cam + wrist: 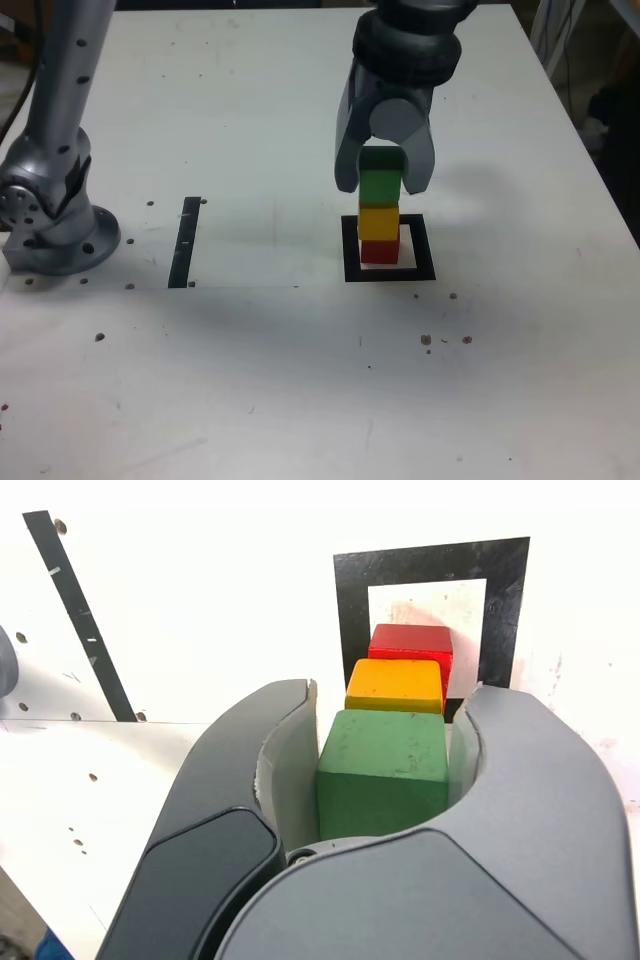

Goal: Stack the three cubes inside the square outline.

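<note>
Three cubes stand in one column inside the square outline [390,274] [430,560]. The red cube [379,252] [412,645] is at the bottom on the pale interior, and the yellow cube [379,222] [395,685] sits on it. The green cube [380,180] [385,770] is on top, at the yellow cube's upper face; whether it rests there or hangs just above, I cannot tell. My gripper [383,188] [392,705] comes down from above, one grey finger on each side of the green cube, shut on it.
A narrow black strip [185,242] [80,620] lies on the white table toward the exterior view's left. The arm's silver base [55,225] is bolted at the far left. Small dark specks and holes [427,340] dot the tabletop in front of the outline.
</note>
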Controlling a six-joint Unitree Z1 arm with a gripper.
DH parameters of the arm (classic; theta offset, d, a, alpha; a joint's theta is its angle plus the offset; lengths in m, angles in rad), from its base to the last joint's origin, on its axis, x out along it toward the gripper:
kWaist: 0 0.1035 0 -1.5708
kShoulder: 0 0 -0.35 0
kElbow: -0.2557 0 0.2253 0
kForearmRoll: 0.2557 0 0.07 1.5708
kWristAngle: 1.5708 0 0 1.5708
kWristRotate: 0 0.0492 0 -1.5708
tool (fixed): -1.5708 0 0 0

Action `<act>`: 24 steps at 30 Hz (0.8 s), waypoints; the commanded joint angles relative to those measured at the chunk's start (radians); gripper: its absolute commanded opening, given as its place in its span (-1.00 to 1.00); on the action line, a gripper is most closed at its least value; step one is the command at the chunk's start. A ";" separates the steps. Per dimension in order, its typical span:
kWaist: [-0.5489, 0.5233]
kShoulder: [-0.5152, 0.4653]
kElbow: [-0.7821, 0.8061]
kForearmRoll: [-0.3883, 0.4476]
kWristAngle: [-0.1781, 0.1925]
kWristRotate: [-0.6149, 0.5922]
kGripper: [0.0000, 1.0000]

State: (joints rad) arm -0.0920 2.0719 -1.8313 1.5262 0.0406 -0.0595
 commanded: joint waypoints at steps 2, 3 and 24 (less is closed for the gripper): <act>0.007 0.005 0.010 -0.003 -0.008 0.004 -0.44; 0.007 0.006 0.012 -0.003 -0.011 0.005 -0.44; 0.008 0.006 0.016 -0.004 -0.037 0.007 0.42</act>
State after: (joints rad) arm -0.0862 2.0790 -1.8148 1.5216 0.0061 -0.0539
